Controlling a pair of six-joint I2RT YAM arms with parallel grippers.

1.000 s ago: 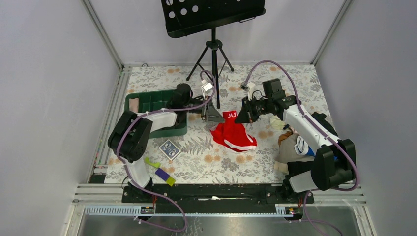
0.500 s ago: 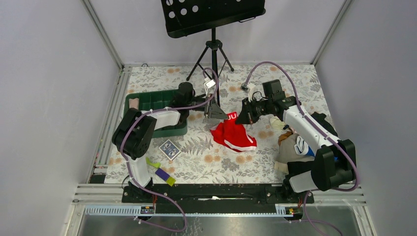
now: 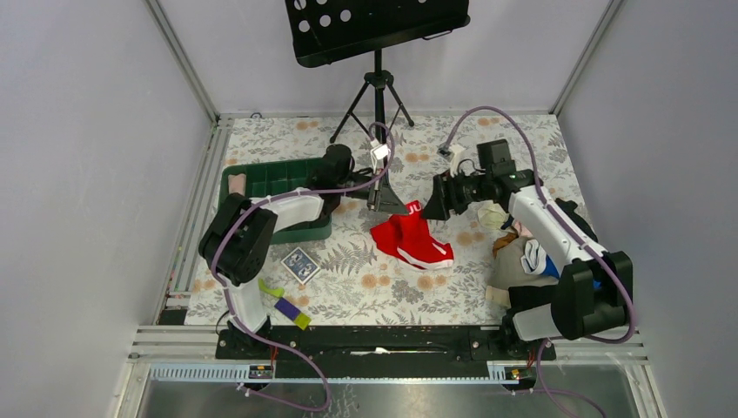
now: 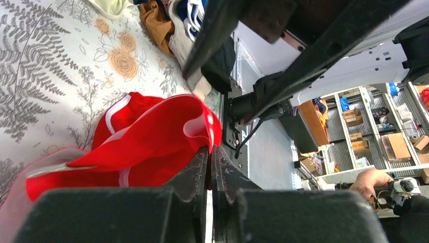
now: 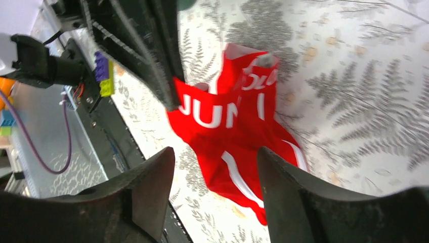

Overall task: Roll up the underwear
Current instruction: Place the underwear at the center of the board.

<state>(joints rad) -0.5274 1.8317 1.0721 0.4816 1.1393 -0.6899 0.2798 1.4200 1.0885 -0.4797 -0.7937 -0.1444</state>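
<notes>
The red underwear (image 3: 411,239) lies crumpled on the floral table top, its upper edge with white letters lifted. My left gripper (image 3: 396,207) is shut on that raised edge. In the left wrist view the fingertips (image 4: 210,150) pinch a fold of the red cloth (image 4: 152,147). My right gripper (image 3: 431,207) hovers just right of the lifted edge, open and holding nothing. In the right wrist view its fingers (image 5: 215,152) stand wide apart above the underwear (image 5: 227,126), whose white trim shows.
A green tray (image 3: 261,178) sits at the left. A blue patterned card box (image 3: 300,264) and coloured bricks (image 3: 283,305) lie near the left base. A pile of clothes (image 3: 522,257) is by the right arm. A music stand's tripod (image 3: 377,104) stands behind.
The left gripper has shut on the underwear's raised edge. The right gripper has opened, let the cloth go and drawn back a little to the right.
</notes>
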